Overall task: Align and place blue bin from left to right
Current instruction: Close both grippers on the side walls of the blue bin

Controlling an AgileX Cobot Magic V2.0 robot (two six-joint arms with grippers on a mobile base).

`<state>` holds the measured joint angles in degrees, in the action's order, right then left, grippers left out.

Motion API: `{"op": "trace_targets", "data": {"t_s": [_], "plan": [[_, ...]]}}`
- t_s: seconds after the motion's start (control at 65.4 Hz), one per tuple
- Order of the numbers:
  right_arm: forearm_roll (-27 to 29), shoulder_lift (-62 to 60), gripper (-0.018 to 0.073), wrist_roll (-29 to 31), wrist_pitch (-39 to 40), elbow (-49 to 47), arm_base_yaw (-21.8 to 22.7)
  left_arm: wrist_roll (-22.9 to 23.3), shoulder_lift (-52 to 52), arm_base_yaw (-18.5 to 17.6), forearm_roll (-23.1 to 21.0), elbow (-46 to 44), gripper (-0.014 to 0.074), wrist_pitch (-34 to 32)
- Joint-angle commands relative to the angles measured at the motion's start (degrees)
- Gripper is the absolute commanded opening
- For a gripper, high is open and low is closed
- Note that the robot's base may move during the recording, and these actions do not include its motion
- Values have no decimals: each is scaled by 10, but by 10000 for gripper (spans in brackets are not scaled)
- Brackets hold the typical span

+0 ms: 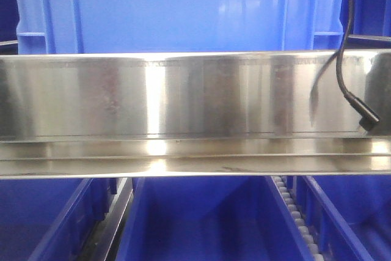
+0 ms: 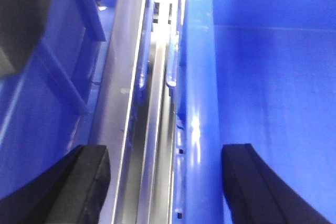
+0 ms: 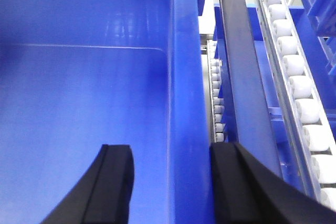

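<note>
The blue bin (image 1: 165, 10) fills the top of the front view: a bright-blue crate with a smooth wall and ribbed frames at its upper corners, standing behind a steel rail (image 1: 183, 108). Neither gripper shows in that view. In the left wrist view my left gripper (image 2: 165, 153) is open, its black fingers straddling the left rim (image 2: 197, 103) of a darker blue bin and the metal rail beside it. My right gripper (image 3: 172, 153) is open astride that kind of bin's right rim (image 3: 186, 103), one finger inside, one outside.
Below the steel rail lie three darker blue bins seen from above (image 1: 195, 224), split by a metal track (image 1: 113, 212) and a white roller track (image 1: 293, 212). Roller tracks (image 3: 294, 72) run right of the right gripper. A black cable (image 1: 348, 41) hangs at upper right.
</note>
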<state>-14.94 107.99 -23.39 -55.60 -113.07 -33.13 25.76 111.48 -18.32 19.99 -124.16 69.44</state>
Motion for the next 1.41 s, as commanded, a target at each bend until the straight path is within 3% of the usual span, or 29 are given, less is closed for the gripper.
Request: {"op": "trace_targets", "data": {"t_s": [0.0, 0.336, 0.428, 0.505, 0.612, 0.734, 0.749, 1.254, 1.392], "plan": [[-5, -2, 223, 5, 16, -5, 0, 4, 7, -3, 2, 0, 358, -3], [-5, -2, 223, 5, 21, -5, 0, 4, 14, -3, -7, 0, 353, -1], [-5, -2, 223, 5, 21, -5, 0, 4, 14, -3, -7, 0, 311, -1], [-5, -2, 218, 5, 21, -5, 0, 4, 14, -3, -13, 0, 225, 1], [-5, -2, 112, 5, 21, -5, 0, 4, 14, -3, -23, 0, 90, 1], [-6, -2, -135, 5, 21, -5, 0, 4, 14, -8, -25, 0, -111, 1], [-7, -2, -170, 5, 21, -5, 0, 4, 14, -8, -22, 0, -110, 1], [-9, -2, -166, -1, 40, -5, 0, 4, 14, -11, -19, 0, -111, -9], [-16, -2, -166, -15, 13, -27, 0, 4, 14, -11, -19, -11, -111, -10]]}}
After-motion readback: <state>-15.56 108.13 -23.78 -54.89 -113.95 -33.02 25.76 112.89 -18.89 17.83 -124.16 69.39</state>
